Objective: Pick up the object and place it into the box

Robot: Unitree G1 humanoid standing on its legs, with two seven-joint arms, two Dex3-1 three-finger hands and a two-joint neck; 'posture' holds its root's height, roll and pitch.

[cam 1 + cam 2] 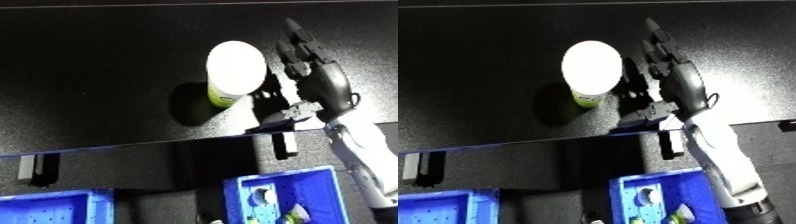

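I am holding my right hand (322,82), fingers straight, just beside the cup (234,70); grasping and carrying to the bin (330,186) are remaining.

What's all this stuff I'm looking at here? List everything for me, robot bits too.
container: one, white lid with a yellow-green body, standing on the dark table just left of the robot hand.
table: one, black, fills the upper part of the view.
bins: two, blue; one at bottom right with a few small items inside that are too unclear to name, one at bottom left.
brackets: two, dark, at the table's near edge, one at the left, one near the middle.
forearm: one, white and silver, coming in from the lower right.
right robot hand: one, black, fingers straight, beside the container; contact unclear.
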